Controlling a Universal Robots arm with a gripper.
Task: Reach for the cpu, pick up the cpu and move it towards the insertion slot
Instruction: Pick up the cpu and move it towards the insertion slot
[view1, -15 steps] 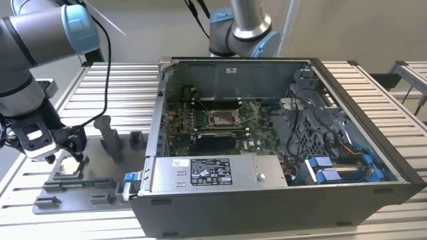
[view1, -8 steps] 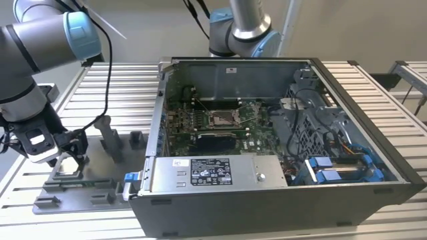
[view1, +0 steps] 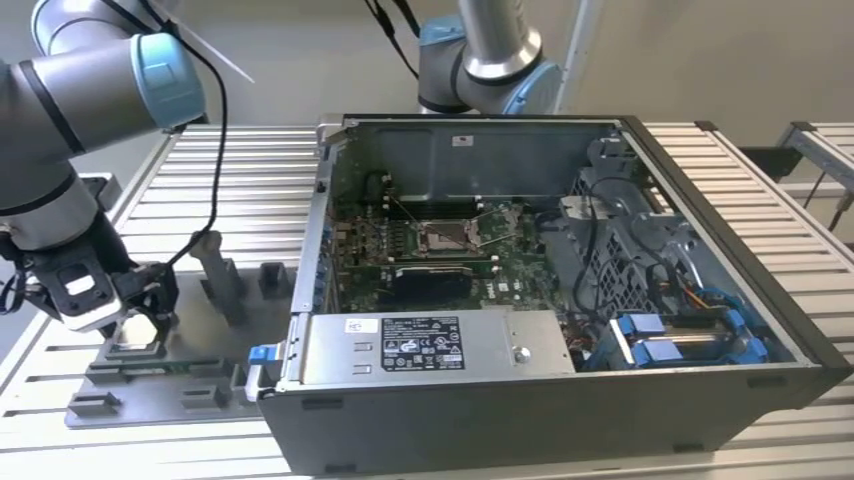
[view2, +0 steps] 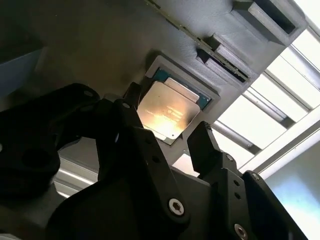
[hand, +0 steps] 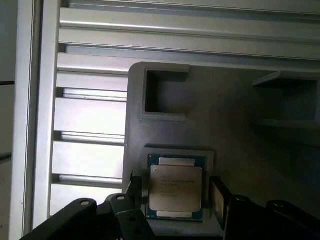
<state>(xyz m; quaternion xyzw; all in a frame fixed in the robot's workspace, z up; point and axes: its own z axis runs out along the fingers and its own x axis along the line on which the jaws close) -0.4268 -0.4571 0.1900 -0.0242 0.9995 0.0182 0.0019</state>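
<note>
Over the grey tray (view1: 174, 385) at the exterior view's left, the arm (view1: 54, 120) bends down and the gripper (hand: 176, 194) hangs right above the cpu (view2: 167, 107).

- Cpu: lies flat in a shallow square recess of the tray, silvery lid up, with a green border showing around the lid in both wrist views. It is not lifted.
- Hand: spread. One of the black fingers (hand: 218, 197) stands on each side of the chip, straddling it. In the first wrist view I see a thin strip of tray between each finger and the chip's edge, so I read it as not gripping, though the gap is narrow and I can't rule out a light touch.
- Tray: upright pegs (view1: 220, 275) rise just beyond the gripper. A square pocket (hand: 165, 95) sits near the recess.
- Insertion slot (view1: 447, 235): shiny metal frame, brownish centre, on the green motherboard (view1: 360, 250) inside the open computer case (view1: 534, 420). It is well apart from the gripper, toward the exterior view's right.
- Tray and case both rest on the slatted table (view1: 747, 180).
</note>
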